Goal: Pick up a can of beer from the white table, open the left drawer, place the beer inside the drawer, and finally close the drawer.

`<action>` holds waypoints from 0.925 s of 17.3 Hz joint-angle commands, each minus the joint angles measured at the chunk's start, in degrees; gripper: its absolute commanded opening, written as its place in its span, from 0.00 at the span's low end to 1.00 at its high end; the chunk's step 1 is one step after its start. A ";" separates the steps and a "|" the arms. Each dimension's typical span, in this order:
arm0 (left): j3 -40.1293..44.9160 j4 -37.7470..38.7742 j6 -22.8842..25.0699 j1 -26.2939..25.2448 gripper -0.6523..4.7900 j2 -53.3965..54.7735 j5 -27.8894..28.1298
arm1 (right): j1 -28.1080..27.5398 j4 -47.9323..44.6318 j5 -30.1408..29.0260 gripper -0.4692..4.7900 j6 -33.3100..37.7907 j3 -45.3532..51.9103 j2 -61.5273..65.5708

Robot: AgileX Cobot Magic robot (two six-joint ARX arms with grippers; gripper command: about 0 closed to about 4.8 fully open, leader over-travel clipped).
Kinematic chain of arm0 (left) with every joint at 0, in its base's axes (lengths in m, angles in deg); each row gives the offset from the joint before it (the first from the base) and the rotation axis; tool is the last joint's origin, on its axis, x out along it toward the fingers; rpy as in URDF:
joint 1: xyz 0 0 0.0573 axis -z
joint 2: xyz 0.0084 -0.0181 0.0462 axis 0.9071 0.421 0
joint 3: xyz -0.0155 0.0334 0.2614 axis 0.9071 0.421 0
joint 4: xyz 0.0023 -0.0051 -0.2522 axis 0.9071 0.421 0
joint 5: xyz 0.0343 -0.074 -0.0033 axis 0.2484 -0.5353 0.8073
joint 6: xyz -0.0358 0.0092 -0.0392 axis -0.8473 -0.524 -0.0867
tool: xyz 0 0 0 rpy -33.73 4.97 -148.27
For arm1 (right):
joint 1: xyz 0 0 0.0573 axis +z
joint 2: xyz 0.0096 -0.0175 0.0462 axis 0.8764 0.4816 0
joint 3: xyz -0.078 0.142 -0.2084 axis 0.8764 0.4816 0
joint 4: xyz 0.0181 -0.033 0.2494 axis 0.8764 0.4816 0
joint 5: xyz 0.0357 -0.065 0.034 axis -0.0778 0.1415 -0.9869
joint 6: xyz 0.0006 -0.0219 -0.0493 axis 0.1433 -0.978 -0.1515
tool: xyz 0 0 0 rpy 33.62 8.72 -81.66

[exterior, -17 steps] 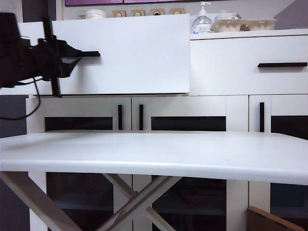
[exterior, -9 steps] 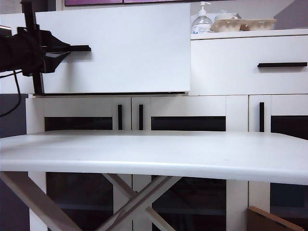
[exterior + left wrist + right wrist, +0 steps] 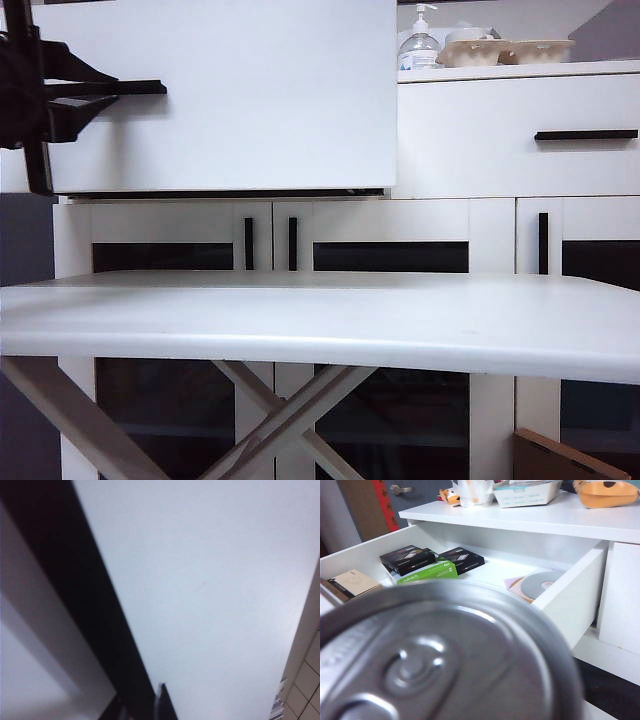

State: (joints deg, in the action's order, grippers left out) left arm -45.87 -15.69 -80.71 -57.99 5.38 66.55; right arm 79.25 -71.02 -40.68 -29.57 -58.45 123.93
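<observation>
Firstly, left gripper (image 3: 105, 89): found at the far left of the exterior view, jaws closed together on the black handle (image 3: 135, 88) of the left drawer (image 3: 260, 100), one finger above the bar, one below.

Left drawer: seen standing out from the cabinet, front panel just beyond the jaws. Noted inside, through the right wrist view: black boxes (image 3: 407, 557), green box (image 3: 427, 572), tan box (image 3: 350, 582), silver disc (image 3: 540, 580).

Right gripper: its jaws are closed on the can.

Can of beer (image 3: 435, 665): logged hard against the right wrist camera, silver lid and pull tab filling the near view, blurred, before the open drawer and not inside it.

Worktop (image 3: 320, 320): white, well below the left jaws.

Right drawer (image 3: 500, 140): found shut, well apart from the left jaws. Pump bottle (image 3: 420, 45) noted on the cabinet top above it.
</observation>
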 commanded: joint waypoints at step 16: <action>14.32 -0.44 3.10 -0.52 0.11 -15.21 1.95 | 0.09 -4.94 -0.17 0.08 0.17 -0.70 -1.01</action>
State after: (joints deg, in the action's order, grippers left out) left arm -31.96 -14.93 -80.60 -58.01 -9.88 66.55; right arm 79.25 -72.07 -40.81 -29.57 -58.45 123.77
